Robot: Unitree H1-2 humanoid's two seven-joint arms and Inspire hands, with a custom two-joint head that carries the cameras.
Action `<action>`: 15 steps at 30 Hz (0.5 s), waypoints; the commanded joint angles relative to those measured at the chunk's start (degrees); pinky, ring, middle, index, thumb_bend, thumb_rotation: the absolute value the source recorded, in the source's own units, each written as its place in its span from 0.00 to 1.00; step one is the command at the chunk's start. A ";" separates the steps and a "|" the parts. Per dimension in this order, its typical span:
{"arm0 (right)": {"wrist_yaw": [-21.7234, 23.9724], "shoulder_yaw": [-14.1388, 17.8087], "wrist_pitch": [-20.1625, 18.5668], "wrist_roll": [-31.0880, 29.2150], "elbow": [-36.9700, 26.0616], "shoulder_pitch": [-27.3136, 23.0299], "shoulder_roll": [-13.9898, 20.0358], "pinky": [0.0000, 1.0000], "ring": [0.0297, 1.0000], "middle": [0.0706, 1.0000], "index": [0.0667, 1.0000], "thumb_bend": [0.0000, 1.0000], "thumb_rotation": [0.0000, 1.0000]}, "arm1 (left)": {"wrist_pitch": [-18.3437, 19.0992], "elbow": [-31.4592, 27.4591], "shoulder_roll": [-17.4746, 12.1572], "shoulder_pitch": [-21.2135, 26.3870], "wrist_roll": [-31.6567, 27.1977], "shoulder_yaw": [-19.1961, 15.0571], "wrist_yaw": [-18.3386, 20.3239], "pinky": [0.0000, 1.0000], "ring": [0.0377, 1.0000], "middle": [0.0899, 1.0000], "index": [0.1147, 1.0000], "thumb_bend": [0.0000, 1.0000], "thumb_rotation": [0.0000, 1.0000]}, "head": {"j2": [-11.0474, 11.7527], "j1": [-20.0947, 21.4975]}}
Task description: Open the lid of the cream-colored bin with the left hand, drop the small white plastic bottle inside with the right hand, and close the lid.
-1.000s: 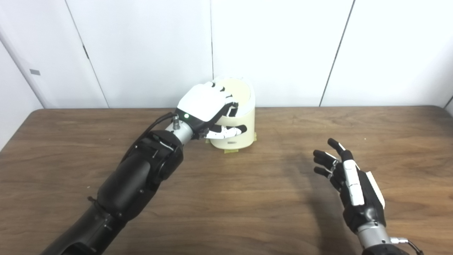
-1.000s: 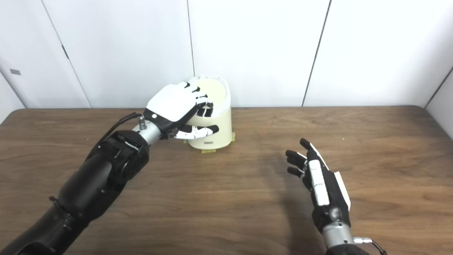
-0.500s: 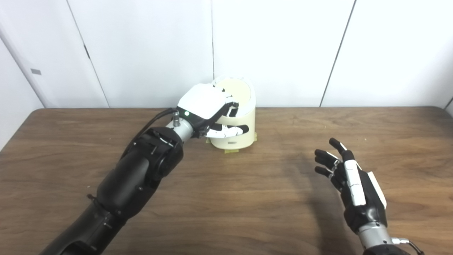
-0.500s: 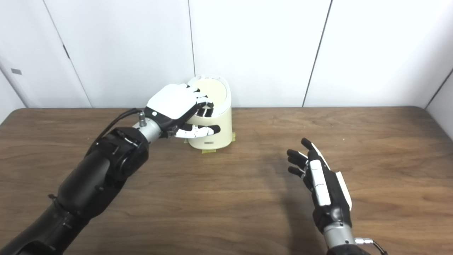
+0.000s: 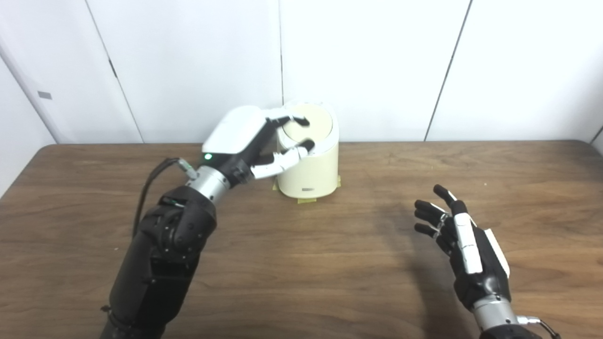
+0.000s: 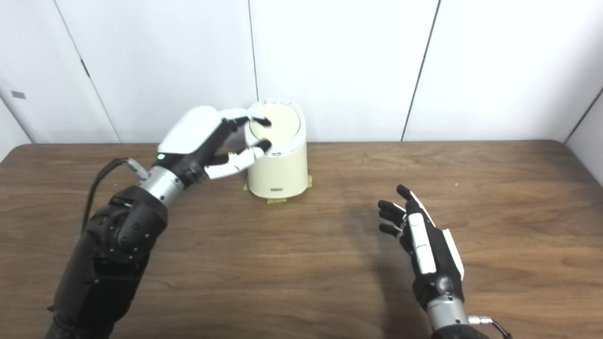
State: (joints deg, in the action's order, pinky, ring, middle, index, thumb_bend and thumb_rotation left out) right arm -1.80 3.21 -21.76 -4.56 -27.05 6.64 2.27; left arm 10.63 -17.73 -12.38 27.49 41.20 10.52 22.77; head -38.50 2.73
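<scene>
The cream-colored bin (image 5: pixel 311 165) stands at the back middle of the table, and its round lid (image 5: pixel 311 123) lies down on top. My left hand (image 5: pixel 240 136) is at the bin's upper left with its fingers apart. Its fingertips reach over the lid's left edge and its thumb lies by the bin's upper side. It holds nothing. My right hand (image 5: pixel 464 245) is open and empty, palm turned inward, low over the table at the front right. No small white bottle is in view.
The brown wooden table (image 5: pixel 301 263) ends at a white panelled wall just behind the bin. Small yellow tape pieces (image 5: pixel 306 201) stick out under the bin's base. The table's left and right edges are in view.
My left hand has drawn back to the left from the bin's front and its fingers have closed a little. Most of the bin front now shows. My right hand has barely moved.
</scene>
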 commanded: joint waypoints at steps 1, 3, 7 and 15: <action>0.29 -0.06 2.15 -0.52 -0.16 0.67 -0.89 0.75 0.80 0.76 0.90 0.47 0.91 | 2.18 -3.34 0.68 -0.63 -1.66 -1.56 -1.15 0.77 0.86 0.86 0.81 0.43 0.83 | 0.19 -0.30; 0.40 -0.29 2.76 -0.71 0.43 0.69 -1.02 0.75 0.80 0.76 0.90 0.47 0.91 | 3.86 -6.06 1.62 -4.29 -3.65 -3.34 -2.03 0.80 0.87 0.86 0.82 0.41 0.81 | 0.47 -0.48; 0.67 -1.03 3.93 -1.09 1.05 1.12 -1.44 0.74 0.81 0.77 0.89 0.46 0.88 | 5.17 -9.93 4.98 -13.24 -12.05 -7.50 -4.35 0.80 0.86 0.86 0.83 0.37 0.73 | 0.44 -0.29; 1.22 -2.57 7.88 -1.05 1.40 1.71 -1.14 0.79 0.84 0.81 0.87 0.48 0.85 | 6.50 -13.89 9.10 -30.32 -22.31 -13.31 -9.50 0.85 0.88 0.86 0.84 0.37 0.78 | 0.31 0.14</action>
State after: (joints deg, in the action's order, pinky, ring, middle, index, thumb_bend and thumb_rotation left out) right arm -1.33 0.91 -17.28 -5.45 -24.80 6.70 1.85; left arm 19.15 -29.57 -3.74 -3.14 21.69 -2.12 15.43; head -38.14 2.81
